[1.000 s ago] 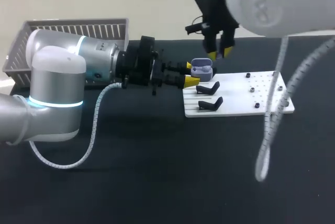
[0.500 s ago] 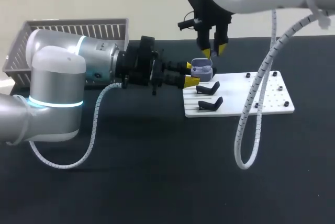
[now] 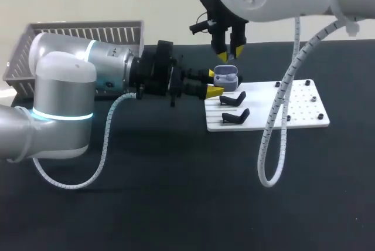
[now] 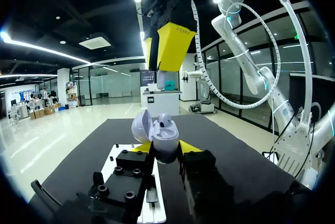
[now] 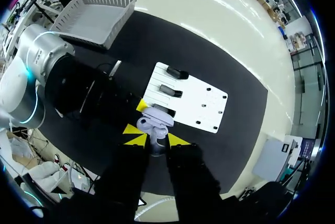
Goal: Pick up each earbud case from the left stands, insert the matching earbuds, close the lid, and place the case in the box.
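- The left gripper is reaching in from the left side and hanging level at the back-left corner of the white board.
- Its two yellow tips are clamping the case from two sides, so the pincer is closed on it.
- The case is pale lavender and is sitting upright between those tips, just above the board's back-left corner.
- In the left wrist view its lid is standing open and tilting back, with the cup facing upward.
- The right gripper is hanging directly above the open case, pointing straight down and staying just clear of it.
- In the right wrist view its tips are standing close together and pinching a small pale earbud, which is filling the gap between them.
- That earbud is hovering right over the case, with one of the left gripper's yellow tips showing just beside the case.
- Two black stands are sitting one behind the other on the board's left part, just in front of the held case and apart from it.
- The board is lying flat on the black table, with small dark pegs dotting its right part.
- A grey slatted basket is resting at the table's far left corner, well apart from the board and both grippers.
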You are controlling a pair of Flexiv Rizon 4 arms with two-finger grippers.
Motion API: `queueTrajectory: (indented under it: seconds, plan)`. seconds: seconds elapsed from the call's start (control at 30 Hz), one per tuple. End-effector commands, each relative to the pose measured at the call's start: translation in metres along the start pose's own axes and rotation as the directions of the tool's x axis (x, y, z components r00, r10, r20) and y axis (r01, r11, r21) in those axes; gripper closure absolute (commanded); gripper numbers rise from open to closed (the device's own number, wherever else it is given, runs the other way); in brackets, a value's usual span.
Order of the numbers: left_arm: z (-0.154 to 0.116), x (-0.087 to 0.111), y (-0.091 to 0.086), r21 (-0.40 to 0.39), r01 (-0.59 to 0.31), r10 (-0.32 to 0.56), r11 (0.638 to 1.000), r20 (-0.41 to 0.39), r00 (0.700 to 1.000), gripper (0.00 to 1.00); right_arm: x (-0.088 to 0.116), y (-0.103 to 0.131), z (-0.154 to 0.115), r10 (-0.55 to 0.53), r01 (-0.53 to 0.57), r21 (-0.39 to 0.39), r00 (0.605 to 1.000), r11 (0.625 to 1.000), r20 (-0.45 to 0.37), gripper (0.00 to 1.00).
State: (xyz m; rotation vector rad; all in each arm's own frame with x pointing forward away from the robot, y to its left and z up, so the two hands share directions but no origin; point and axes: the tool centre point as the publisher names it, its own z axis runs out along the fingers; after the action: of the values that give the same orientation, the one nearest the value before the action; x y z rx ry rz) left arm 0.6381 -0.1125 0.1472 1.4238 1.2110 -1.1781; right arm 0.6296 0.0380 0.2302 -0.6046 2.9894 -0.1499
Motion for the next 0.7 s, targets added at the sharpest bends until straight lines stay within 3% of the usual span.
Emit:
queueTrajectory:
  seconds: [0.03,0.7]
  plan:
    - [0.000,0.001,-0.001,-0.003,-0.002,0.002,1.000,0.002,1.000,1.00,-0.002,0.006,0.005,-0.031,0.031,0.002,0.999,1.000,-0.011,1.00]
    - [0.000,0.001,-0.001,-0.003,-0.002,0.002,1.000,0.002,1.000,1.00,-0.003,0.013,0.019,-0.079,0.079,-0.008,0.996,0.997,-0.039,1.00]
